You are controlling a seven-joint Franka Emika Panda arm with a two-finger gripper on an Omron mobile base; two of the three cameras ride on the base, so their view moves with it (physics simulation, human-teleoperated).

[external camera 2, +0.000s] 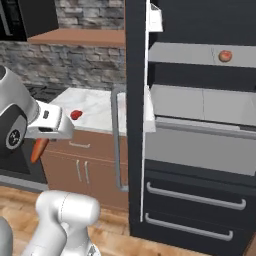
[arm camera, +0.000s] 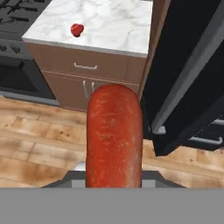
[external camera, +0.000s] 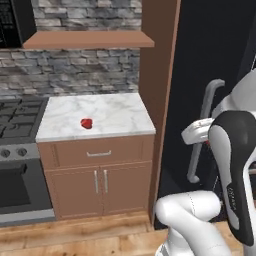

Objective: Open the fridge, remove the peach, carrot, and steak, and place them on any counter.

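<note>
**Carrot in transit: drop and placement risks**

Kitchen floor of wooden boards lies directly beneath the gripper [external camera 2: 40,145], which is closed on the carrot [arm camera: 113,135]; the carrot hangs out past the fingers, clear of any support. The counter [external camera: 120,117] sits ahead of the gripper and to its left, not yet under it, with the steak [external camera: 86,123] already lying on the marble. The fridge [external camera 2: 200,165] stands to the gripper's right, its door [external camera 2: 134,100] swung open beside the arm, and the peach [external camera 2: 225,55] rests on an upper shelf, well above and beyond the gripper.

Findings, as judgement:
- Release here would drop the carrot onto the floor.
- The tapered, smooth carrot may slip in a narrow grip during a swing.
- A wide swing risks striking the open door or the cabinet panel beside the counter.
- A careless set-down could knock the steak or roll the carrot off the edge.
</note>
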